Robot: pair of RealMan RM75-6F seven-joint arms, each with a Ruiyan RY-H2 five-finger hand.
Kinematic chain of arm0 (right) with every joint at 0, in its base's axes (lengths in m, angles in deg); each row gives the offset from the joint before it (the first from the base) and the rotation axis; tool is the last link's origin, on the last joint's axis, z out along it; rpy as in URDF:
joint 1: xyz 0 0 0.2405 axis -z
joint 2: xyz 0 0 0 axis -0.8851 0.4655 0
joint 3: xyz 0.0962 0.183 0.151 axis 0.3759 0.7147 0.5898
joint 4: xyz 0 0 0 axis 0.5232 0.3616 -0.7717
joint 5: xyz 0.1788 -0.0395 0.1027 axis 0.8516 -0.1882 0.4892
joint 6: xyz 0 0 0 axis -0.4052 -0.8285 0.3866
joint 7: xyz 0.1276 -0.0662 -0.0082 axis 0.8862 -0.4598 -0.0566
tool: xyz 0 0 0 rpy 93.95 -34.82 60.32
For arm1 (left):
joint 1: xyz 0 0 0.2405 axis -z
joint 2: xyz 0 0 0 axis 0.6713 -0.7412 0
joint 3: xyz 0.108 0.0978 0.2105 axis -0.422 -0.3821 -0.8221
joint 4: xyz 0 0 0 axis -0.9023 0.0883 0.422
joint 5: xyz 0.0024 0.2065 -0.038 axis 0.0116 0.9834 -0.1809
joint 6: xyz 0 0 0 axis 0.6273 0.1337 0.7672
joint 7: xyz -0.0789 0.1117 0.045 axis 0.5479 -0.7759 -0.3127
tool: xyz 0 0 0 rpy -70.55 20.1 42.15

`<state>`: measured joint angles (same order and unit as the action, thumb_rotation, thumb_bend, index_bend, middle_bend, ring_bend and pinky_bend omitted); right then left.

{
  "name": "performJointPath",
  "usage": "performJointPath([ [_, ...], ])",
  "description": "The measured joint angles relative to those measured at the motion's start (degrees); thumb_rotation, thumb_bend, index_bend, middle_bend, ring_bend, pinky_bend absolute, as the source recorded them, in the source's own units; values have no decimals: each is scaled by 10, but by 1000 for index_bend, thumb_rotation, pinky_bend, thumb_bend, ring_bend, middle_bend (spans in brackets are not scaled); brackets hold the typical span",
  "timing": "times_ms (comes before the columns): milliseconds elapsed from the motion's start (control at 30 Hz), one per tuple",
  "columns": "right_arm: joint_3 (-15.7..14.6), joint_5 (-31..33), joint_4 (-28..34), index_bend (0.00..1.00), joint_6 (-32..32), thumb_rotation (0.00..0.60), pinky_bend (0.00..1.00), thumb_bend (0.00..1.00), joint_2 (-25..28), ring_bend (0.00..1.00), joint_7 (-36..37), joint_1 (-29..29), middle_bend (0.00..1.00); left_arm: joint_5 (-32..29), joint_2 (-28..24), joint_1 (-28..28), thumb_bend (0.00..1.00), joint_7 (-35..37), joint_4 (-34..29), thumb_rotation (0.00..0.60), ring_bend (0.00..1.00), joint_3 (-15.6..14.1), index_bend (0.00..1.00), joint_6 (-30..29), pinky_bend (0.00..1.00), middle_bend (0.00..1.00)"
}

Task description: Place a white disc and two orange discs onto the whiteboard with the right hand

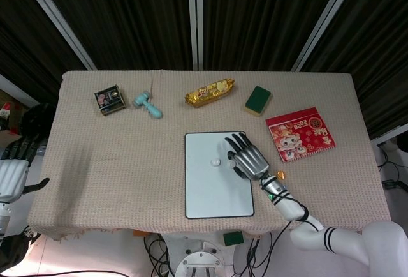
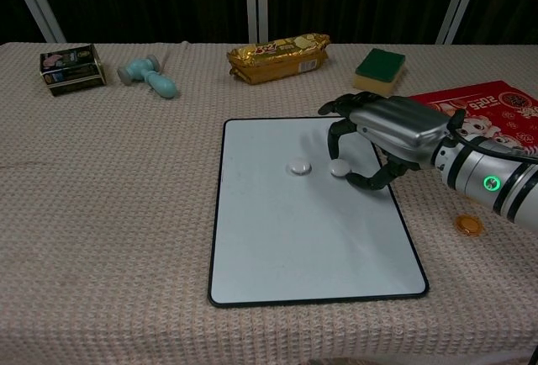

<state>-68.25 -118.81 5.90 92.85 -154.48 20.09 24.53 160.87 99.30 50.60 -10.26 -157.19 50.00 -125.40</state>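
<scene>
My right hand [image 2: 376,140] was down at the whiteboard [image 2: 311,230], fingers curled down around a white disc [image 2: 339,168] lying on it; whether I gripped it I cannot tell. Another white disc [image 2: 298,166] lay just beside. Two orange discs [image 2: 468,224] sat on the tabletop [image 2: 109,214]

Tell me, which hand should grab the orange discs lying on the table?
The right hand. It is down at the whiteboard, with the orange discs lying close beside its forearm. The left hand sits off the table's far left edge.
</scene>
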Motion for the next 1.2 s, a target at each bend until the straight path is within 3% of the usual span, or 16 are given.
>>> performJointPath([
  [767, 11, 14, -19, 530, -22, 600, 0, 375, -27, 0, -12, -21, 57, -1, -2, -1, 127, 7, 4, 600, 0, 0, 106, 1, 102, 43],
  [1200, 9, 17, -12, 352, -28, 600, 0, 347, -19, 0, -16, -24, 49, -1, -2, 0, 127, 4, 3, 600, 0, 0, 107, 1, 102, 42],
])
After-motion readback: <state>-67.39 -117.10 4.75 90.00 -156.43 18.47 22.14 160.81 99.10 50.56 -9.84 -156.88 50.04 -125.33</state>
